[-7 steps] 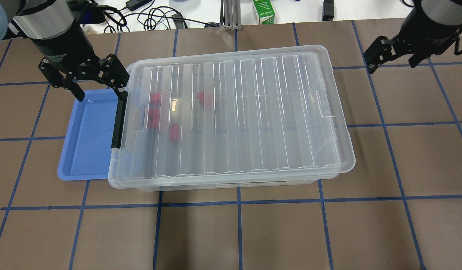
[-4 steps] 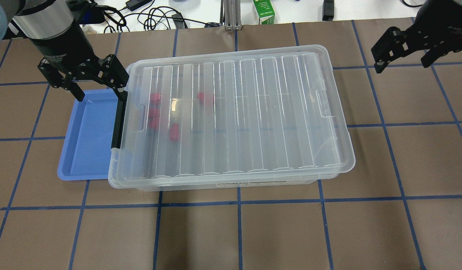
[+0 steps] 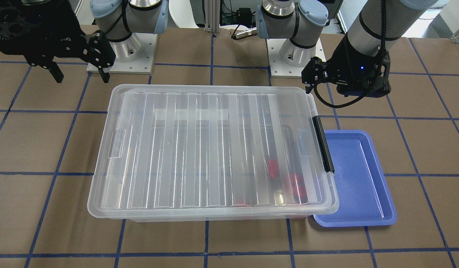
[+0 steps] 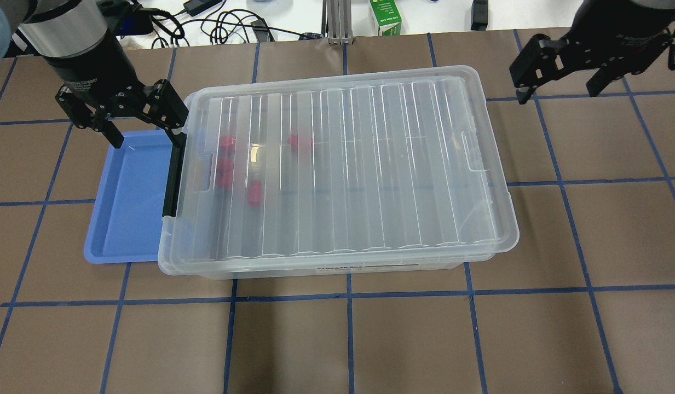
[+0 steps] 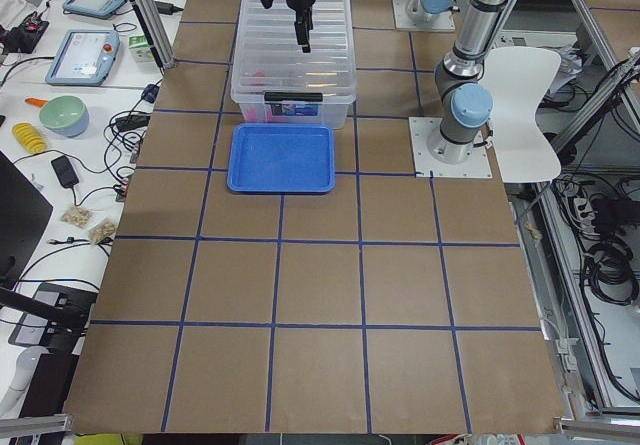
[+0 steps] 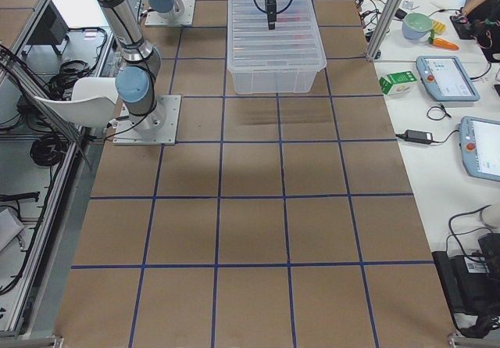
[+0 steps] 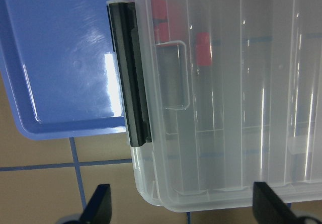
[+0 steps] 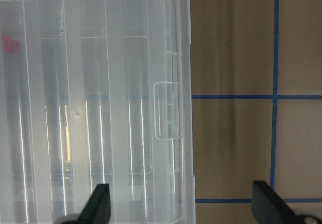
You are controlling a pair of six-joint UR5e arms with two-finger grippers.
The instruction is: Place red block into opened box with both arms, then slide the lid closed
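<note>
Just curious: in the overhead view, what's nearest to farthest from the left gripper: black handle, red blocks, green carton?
1. Black handle, just beside the left gripper.
2. Red blocks, inside the box.
3. Green carton, past the table's far edge.

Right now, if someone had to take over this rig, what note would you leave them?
Left hand: open, empty, above the blue tray, beside the black clip of the box.
Right hand: open, empty, over the table off the box's other end.
Red blocks: several inside the box, near the clip end.
Lid: covers the whole box.
Done: blocks in, lid across.
Left: apparently only checking that the lid sits flush; I cannot tell whether the clip is fastened.
</note>
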